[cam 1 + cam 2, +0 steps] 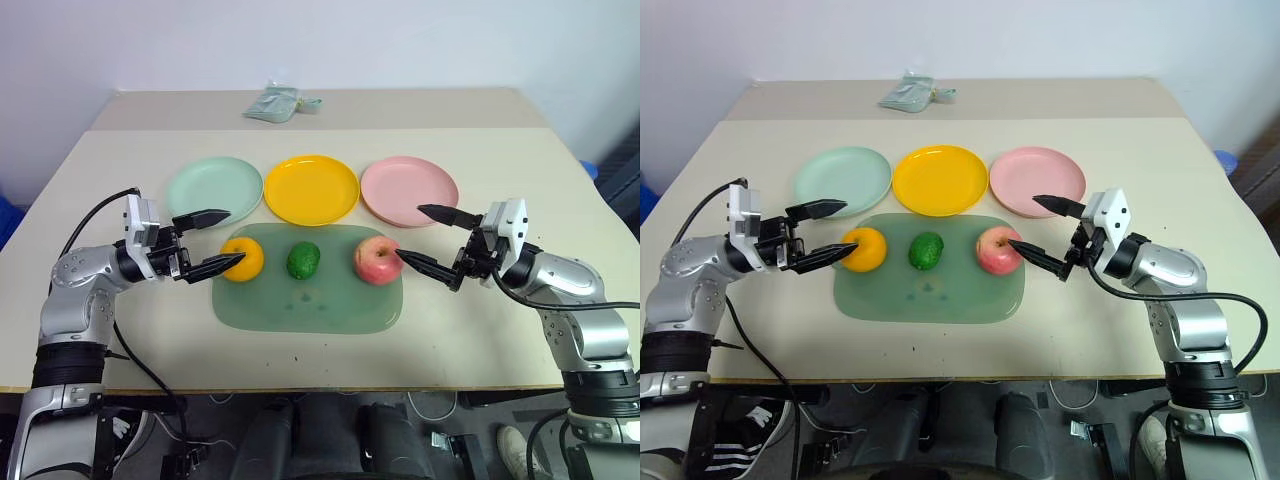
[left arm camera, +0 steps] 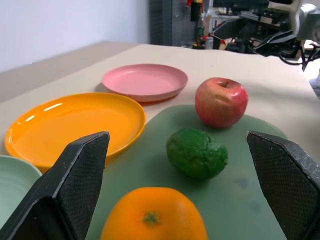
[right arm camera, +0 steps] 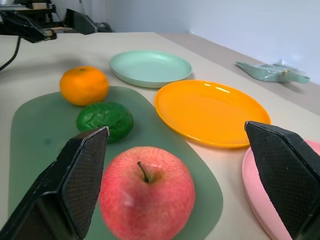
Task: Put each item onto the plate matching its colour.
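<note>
While jaws gape, orange (image 1: 243, 258) fronts left gripper (image 1: 216, 241).

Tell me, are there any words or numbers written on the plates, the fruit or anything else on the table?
None can be read.
Round mint green plastic plate, yellow plate, pink plate: plain, no writing.
Translucent green cutting mat: a faint mark near its middle, too small to read.
Crumpled pale green packet at the table's far edge: too small to read.
</note>
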Controlling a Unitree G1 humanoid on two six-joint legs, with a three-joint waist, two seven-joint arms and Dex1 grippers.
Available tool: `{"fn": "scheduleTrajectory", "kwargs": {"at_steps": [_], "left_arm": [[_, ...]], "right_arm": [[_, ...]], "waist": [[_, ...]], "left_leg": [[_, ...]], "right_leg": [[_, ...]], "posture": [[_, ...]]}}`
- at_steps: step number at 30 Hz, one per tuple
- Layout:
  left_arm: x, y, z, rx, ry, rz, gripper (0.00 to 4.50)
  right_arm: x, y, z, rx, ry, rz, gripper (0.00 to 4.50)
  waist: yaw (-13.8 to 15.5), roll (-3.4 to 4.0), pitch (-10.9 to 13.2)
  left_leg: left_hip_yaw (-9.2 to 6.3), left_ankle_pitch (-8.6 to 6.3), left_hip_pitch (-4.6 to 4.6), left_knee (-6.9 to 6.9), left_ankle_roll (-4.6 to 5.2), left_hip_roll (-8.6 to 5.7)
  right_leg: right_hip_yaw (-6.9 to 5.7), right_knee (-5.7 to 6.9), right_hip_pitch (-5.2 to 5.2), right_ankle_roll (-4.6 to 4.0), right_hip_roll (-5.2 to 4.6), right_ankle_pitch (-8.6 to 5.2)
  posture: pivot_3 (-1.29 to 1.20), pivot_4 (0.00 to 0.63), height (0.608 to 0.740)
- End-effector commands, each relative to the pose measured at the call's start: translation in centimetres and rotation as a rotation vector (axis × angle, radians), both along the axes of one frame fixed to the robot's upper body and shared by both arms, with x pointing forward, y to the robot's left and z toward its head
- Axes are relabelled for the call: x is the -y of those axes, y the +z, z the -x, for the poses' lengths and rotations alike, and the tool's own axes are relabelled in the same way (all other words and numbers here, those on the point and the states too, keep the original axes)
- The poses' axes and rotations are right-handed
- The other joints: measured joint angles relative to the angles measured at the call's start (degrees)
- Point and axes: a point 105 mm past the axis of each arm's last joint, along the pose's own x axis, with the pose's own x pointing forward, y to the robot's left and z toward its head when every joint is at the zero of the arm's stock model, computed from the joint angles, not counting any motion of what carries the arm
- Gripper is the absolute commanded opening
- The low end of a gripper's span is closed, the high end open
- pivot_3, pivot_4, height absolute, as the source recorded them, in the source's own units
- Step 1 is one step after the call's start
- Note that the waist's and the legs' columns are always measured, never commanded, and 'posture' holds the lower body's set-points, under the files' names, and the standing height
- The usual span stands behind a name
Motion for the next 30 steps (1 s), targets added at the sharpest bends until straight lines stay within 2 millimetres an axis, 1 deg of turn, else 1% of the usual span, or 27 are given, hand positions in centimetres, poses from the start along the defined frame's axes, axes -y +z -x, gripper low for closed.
{"fn": "scheduleTrajectory", "kwargs": {"at_steps": [1, 5, 9, 12, 13, 16, 18, 20, 21, 25, 30], "left_arm": [[-0.8, 2.2, 0.1, 0.078, 0.058, 0.001, 4.5], [-1.1, 1.8, -0.8, 0.0, 0.121, -0.005, 4.5], [-1.5, 1.5, -0.3, -0.06, 0.103, -0.022, 4.5], [-2.1, 1.6, -0.5, -0.122, 0.118, -0.014, 4.5], [-2.1, 1.7, -0.5, -0.169, 0.106, 0.011, 4.5], [-1.5, 1.4, -0.1, -0.217, 0.058, 0.0, 4.5], [-0.8, 0.5, 0.3, -0.189, 0.011, -0.104, 4.5], [-0.5, -0.1, 0.3, -0.168, -0.005, -0.164, 4.5], [-0.5, -0.1, 0.2, -0.162, -0.007, -0.171, 4.5], [0.0, -1.5, -0.5, -0.112, -0.021, -0.294, 4.5], [0.2, -2.1, -1.2, -0.098, -0.029, -0.302, 4.5]], "right_arm": [[-0.7, 0.9, 0.2, 0.059, 0.025, 0.008, 4.46], [-1.1, 1.2, 0.0, 0.09, 0.037, 0.02, 4.46], [-1.4, 1.5, 0.3, 0.08, 0.08, 0.03, 4.46], [-1.5, 1.2, 0.7, 0.05, 0.108, 0.049, 4.46], [-1.5, 1.2, 0.8, 0.041, 0.116, 0.05, 4.46], [-1.7, 1.2, 0.9, 0.036, 0.124, 0.049, 4.46], [-1.9, 1.3, 1.1, 0.04, 0.133, 0.051, 4.46], [-2.0, 1.4, 1.2, 0.044, 0.136, 0.049, 4.46], [-2.0, 1.4, 1.2, 0.044, 0.134, 0.047, 4.46], [-1.9, 1.1, 1.4, 0.041, 0.127, 0.047, 4.46], [-1.8, 1.0, 1.6, 0.04, 0.118, 0.046, 4.46]], "waist": [[-0.08, 0.0, 0.0], [-0.1, 0.0, 0.0], [-0.08, -0.01, 0.0], [-0.09, -0.01, 0.01], [-0.08, -0.01, 0.01], [-0.07, -0.01, 0.01], [-0.07, -0.01, 0.01], [-0.03, -0.01, 0.01], [-0.02, -0.01, 0.01], [0.05, -0.01, 0.0], [0.02, -0.01, 0.01]], "left_leg": [[0.07, 0.0, 0.0, -0.02, 0.0, 0.0], [0.5, 0.0, 0.04, -0.06, 0.0, 0.0], [0.65, 0.0, 0.04, -0.06, 0.0, 0.02], [0.72, 0.0, 0.03, -0.12, 0.01, 0.05], [0.73, 0.0, 0.03, -0.15, 0.0, 0.05], [0.74, 0.0, 0.03, -0.16, 0.0, 0.06], [0.77, 0.0, 0.03, -0.16, 0.0, 0.06], [0.79, 0.0, 0.03, -0.16, 0.0, 0.06], [0.8, 0.0, 0.03, -0.16, 0.0, 0.06], [0.8, 0.0, 0.03, -0.17, 0.0, 0.07], [0.85, 0.0, 0.01, -0.17, 0.0, 0.07]], "right_leg": [[0.05, -0.01, -0.02, -0.01, -0.01, 0.0], [0.42, -0.02, -0.16, -0.02, -0.04, -0.01], [0.54, -0.02, -0.23, 0.01, -0.03, 0.02], [0.58, -0.02, -0.31, 0.02, 0.0, 0.03], [0.59, -0.02, -0.32, 0.02, 0.0, 0.03], [0.6, -0.01, -0.33, 0.03, 0.01, 0.03], [0.62, -0.01, -0.33, 0.03, 0.01, 0.03], [0.64, -0.02, -0.34, 0.02, 0.0, 0.03], [0.65, -0.02, -0.35, 0.0, 0.0, 0.03], [0.68, -0.02, -0.38, -0.16, 0.0, -0.02], [0.71, -0.03, -0.4, -0.1, -0.01, 0.01]], "posture": [[0.0, 0.15, 0.74], [0.0, 0.15, 0.74], [0.0, 0.15, 0.74], [0.0, 0.15, 0.74], [0.0, 0.15, 0.74], [0.0, 0.15, 0.74], [0.0, 0.15, 0.74], [0.0, 0.15, 0.74], [0.0, 0.15, 0.74], [0.0, 0.15, 0.74], [0.0, 0.15, 0.74]]}}
